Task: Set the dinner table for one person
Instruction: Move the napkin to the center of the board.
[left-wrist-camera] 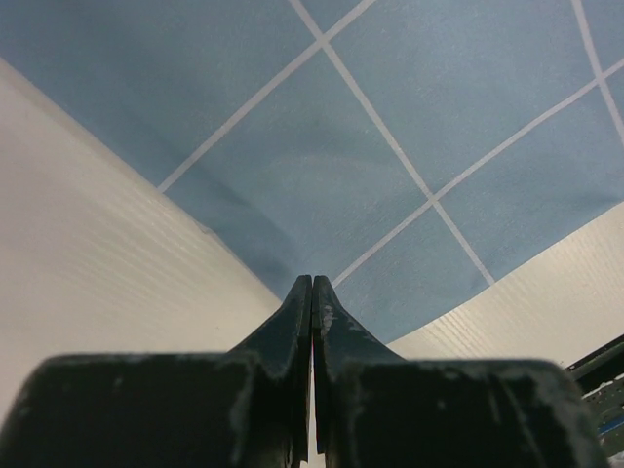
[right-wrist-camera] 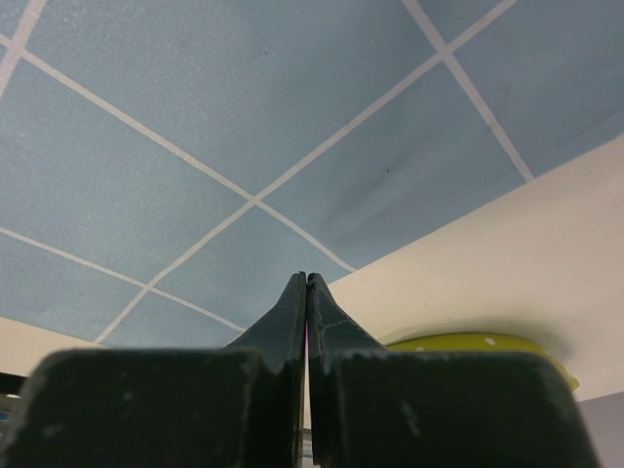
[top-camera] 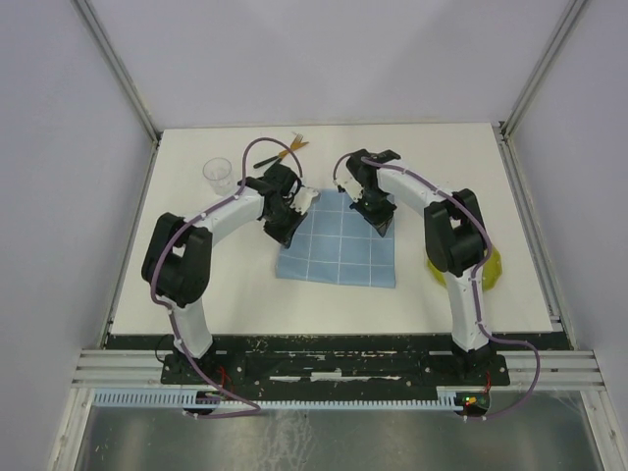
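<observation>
A light-blue cloth with a white grid (top-camera: 339, 245) lies flat on the off-white dinner table (top-camera: 442, 167). My left gripper (top-camera: 287, 231) sits at the cloth's far left edge. In the left wrist view its fingertips (left-wrist-camera: 312, 281) are pressed together right on the edge of the cloth (left-wrist-camera: 390, 146), where a slight wrinkle runs to them. My right gripper (top-camera: 381, 221) is at the cloth's far right edge. Its tips (right-wrist-camera: 306, 278) are likewise shut on the border of the cloth (right-wrist-camera: 244, 117), beside bare table (right-wrist-camera: 507, 244).
A clear glass (top-camera: 219, 175) stands at the far left. Green- and orange-handled cutlery (top-camera: 280, 152) lies behind the cloth. A yellow-green dish (top-camera: 496, 265) sits at the right, partly hidden by the right arm, and its rim (right-wrist-camera: 487, 343) shows in the right wrist view.
</observation>
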Robot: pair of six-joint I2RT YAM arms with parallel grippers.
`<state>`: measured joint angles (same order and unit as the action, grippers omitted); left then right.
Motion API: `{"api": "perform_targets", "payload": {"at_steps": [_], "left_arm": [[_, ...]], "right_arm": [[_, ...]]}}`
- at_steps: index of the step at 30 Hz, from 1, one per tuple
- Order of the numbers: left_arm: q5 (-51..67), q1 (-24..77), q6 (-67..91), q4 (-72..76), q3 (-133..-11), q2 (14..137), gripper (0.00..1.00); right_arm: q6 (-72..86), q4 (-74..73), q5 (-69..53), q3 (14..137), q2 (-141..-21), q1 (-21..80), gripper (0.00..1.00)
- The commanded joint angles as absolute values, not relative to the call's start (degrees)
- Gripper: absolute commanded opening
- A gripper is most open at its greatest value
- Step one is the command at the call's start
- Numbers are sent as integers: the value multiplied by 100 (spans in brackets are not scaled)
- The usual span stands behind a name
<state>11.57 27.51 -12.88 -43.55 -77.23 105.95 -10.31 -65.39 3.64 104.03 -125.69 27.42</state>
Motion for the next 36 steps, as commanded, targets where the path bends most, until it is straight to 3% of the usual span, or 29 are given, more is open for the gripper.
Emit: {"api": "perform_targets", "payload": {"at_steps": [1, 22, 29, 36], "left_arm": [[1011, 2792, -1003, -4243, -7527, 10560, 3], [352, 3046, -867, -4382, -6982, 11223, 3], [36, 3041, -972, -4629, -7826, 11088, 3], [-404, 2957, -1181, -4829, -8822, 10439, 3]], "right_arm": [[-993, -6635, 317, 10648, -12635, 2767, 1], [-966, -6862, 364, 10943, -13306, 2768, 1], [-949, -6847, 715, 11174, -13277, 2761, 1], [-916, -6665, 988, 11036, -12306, 2483, 1]]}}
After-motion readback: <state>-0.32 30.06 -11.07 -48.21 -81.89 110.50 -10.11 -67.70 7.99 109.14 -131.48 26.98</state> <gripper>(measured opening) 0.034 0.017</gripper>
